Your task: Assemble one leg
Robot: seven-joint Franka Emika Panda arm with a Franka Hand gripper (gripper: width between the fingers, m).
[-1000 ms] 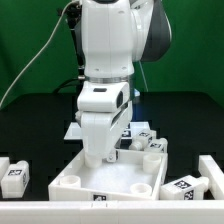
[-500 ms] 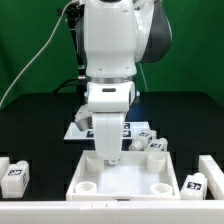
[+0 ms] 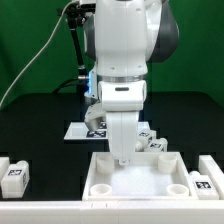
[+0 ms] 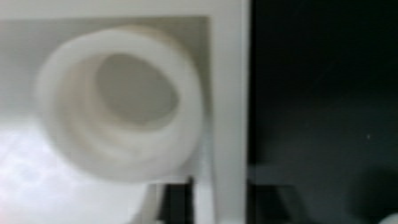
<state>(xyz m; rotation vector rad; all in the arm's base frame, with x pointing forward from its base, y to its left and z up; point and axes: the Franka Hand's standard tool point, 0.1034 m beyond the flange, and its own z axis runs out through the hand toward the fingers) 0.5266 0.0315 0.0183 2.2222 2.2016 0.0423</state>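
Note:
My gripper (image 3: pixel 122 156) reaches down onto the far wall of the large white square tabletop (image 3: pixel 103 186) and is shut on it. In the wrist view, the gripper (image 4: pixel 221 206) has a dark finger on each side of the tabletop's thin upright wall (image 4: pixel 224 90), with a round screw socket (image 4: pixel 111 100) just inside. Small white tagged legs lie around: one at the exterior view's left (image 3: pixel 14 173), one at the right next to the tabletop (image 3: pixel 203 184), and others behind the arm (image 3: pixel 152 141).
The marker board (image 3: pixel 84 130) lies behind the tabletop, partly hidden by the arm. A white tagged piece (image 3: pixel 216 166) sits at the exterior view's far right edge. The table is black.
The arm and the tabletop held in it have slid together toward the exterior view's right. The tabletop has turned to sit squarer to the camera.

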